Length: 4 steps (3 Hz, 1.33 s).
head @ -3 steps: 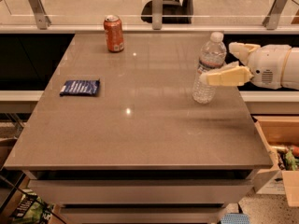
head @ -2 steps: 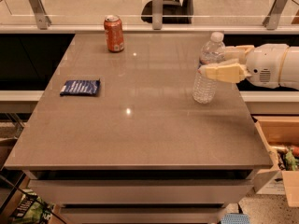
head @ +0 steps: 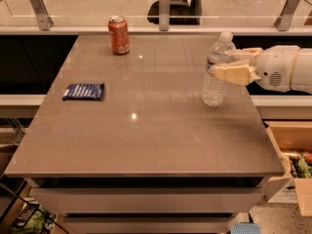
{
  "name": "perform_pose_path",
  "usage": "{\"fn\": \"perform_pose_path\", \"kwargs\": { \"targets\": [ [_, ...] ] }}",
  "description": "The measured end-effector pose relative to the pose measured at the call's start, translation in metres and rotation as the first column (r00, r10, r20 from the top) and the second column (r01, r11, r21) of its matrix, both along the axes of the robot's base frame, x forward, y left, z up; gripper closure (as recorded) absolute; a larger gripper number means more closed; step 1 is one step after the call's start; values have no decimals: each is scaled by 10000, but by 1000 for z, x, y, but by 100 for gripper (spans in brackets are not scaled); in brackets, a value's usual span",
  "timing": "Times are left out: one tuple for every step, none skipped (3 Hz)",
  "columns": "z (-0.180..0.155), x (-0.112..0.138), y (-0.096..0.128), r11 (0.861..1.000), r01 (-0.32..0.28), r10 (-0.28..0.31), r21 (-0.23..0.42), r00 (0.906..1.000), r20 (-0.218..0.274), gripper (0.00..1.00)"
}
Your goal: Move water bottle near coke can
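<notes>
The water bottle, clear with a white cap and a label band, stands upright on the right side of the grey table. My gripper reaches in from the right at label height. One cream finger lies across the bottle's front, the other behind its shoulder, and they look closed on it. The bottle's base rests on the table. The coke can, orange-red with a silver top, stands upright near the table's far left edge, well away from the bottle.
A flat dark blue packet lies on the table's left side. A glass railing with metal posts runs behind the far edge. An open cardboard box sits on the floor to the right.
The near finger has moved slightly up and in against the bottle, narrowing the gap between the fingers. The bottle and the can have stayed in place.
</notes>
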<state>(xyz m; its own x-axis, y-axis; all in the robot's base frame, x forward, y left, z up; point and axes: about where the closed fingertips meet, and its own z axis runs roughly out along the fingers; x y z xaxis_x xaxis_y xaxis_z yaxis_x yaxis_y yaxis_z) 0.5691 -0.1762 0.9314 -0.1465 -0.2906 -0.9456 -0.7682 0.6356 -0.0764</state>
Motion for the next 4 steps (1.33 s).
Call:
{"fn": "perform_pose_path", "kwargs": {
  "targets": [
    [1, 0, 2, 10000, -38, 38, -4, 10000, 6, 100],
    [12, 5, 9, 9993, -269, 269, -244, 9996, 16, 100],
    [29, 14, 22, 9954, -723, 725, -625, 9974, -2, 100],
    [42, 21, 34, 9882, -1170, 1159, -990, 9931, -162, 100]
  ]
}}
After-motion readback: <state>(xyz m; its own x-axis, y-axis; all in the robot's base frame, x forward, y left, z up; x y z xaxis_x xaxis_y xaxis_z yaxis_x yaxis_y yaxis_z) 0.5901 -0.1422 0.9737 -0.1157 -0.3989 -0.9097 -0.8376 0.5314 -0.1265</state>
